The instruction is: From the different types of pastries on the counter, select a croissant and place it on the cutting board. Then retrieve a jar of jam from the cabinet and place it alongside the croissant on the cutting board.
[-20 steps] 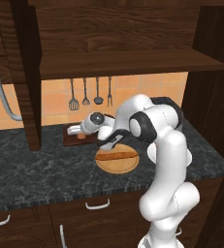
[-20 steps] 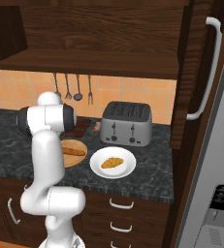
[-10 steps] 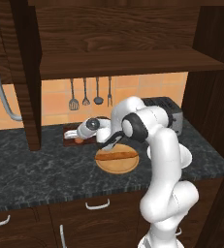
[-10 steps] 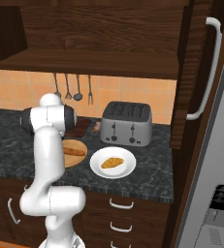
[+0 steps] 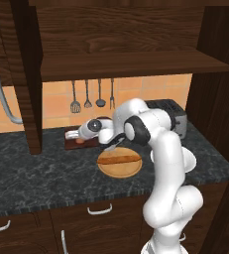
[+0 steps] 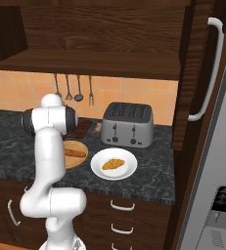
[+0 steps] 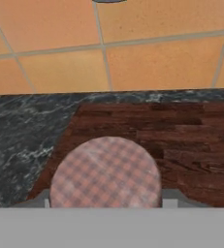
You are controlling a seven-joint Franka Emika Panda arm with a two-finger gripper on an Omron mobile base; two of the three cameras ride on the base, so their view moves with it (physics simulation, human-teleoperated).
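one jar of jam (image 7: 106,172) on cutting board (image 7: 181,140), base hidden; gripper (image 5: 74,134) state unclear, fingertips cut off.

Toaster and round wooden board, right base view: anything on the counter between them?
Yes: the white plate holding a golden pastry sits between the toaster and the round wooden board, nearer the front.

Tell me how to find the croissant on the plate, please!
Find the silver toaster standing on the dark counter. Just in front of it sits a round white plate, and the croissant lies in its middle. It is short, curved and golden-orange, unlike the long brown stick loaf on the round wooden board beside it.
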